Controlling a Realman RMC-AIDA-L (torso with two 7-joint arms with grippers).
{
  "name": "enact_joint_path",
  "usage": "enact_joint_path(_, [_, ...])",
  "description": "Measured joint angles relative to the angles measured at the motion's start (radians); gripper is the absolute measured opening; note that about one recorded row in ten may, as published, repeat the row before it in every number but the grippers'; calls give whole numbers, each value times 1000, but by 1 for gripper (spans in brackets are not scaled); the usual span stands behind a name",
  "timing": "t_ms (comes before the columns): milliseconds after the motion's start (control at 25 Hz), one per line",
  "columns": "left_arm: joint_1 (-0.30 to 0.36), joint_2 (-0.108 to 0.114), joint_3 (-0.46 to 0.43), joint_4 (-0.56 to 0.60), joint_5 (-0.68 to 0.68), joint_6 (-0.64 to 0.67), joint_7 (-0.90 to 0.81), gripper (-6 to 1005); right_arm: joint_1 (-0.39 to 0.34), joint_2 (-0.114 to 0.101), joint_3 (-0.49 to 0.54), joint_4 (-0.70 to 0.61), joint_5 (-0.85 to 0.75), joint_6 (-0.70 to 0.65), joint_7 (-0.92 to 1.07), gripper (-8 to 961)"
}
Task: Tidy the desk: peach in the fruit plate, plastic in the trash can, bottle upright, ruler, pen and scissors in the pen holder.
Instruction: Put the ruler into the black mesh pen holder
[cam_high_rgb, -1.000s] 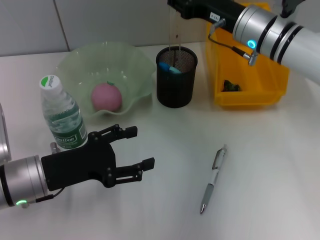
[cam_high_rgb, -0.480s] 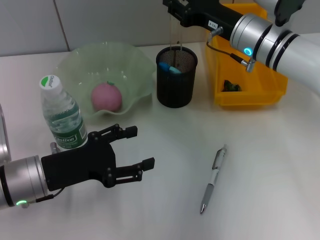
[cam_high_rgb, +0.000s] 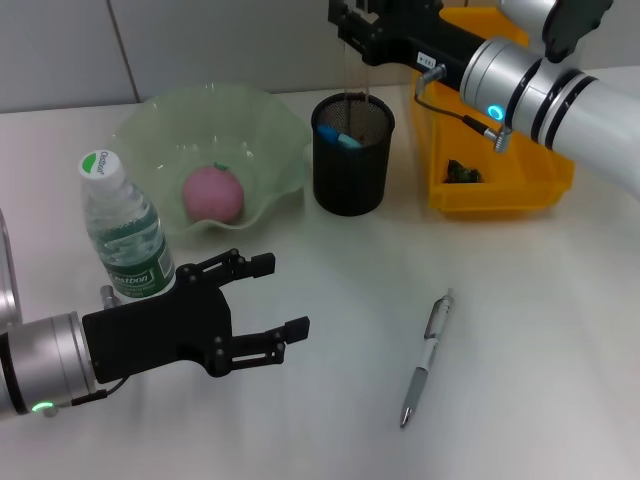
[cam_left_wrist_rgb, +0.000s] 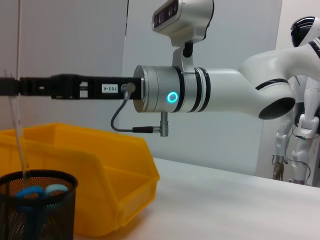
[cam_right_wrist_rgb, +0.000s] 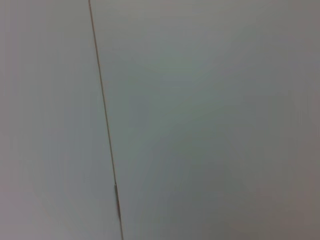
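Above the pen holder (cam_high_rgb: 353, 152) your right pincer (cam_high_rgb: 352, 22) holds the clear ruler (cam_high_rgb: 348, 70); your left pincer (cam_high_rgb: 262, 310) rests wide open.

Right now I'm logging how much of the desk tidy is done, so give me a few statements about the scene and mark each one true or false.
1. The peach lies in the green fruit plate. True.
2. The water bottle is lying on its side. False: it stands upright, cap on top, beside the left gripper.
3. The pen is already in the pen holder. False: it lies flat on the table, out in front of the holder.
4. The right gripper is above the pen holder, with a clear ruler hanging from it into the holder. True.
5. Blue-handled scissors sit inside the pen holder. True.
6. The yellow bin is empty. False: something small and dark lies in it.
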Motion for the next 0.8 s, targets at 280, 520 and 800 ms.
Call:
enact_joint_path(280, [2,0,1,0,0,2,7,862,-6,0,-33,1,-5,2,0,381])
enact_joint_path(520, [2,0,-2,0,0,9,8,862,-15,-3,-39,-4,-7,10,6,456])
enact_joint_path(800, [0,1,-5,0,-7,17,8,862,-21,-5,-48,-11,-7,11,22,625])
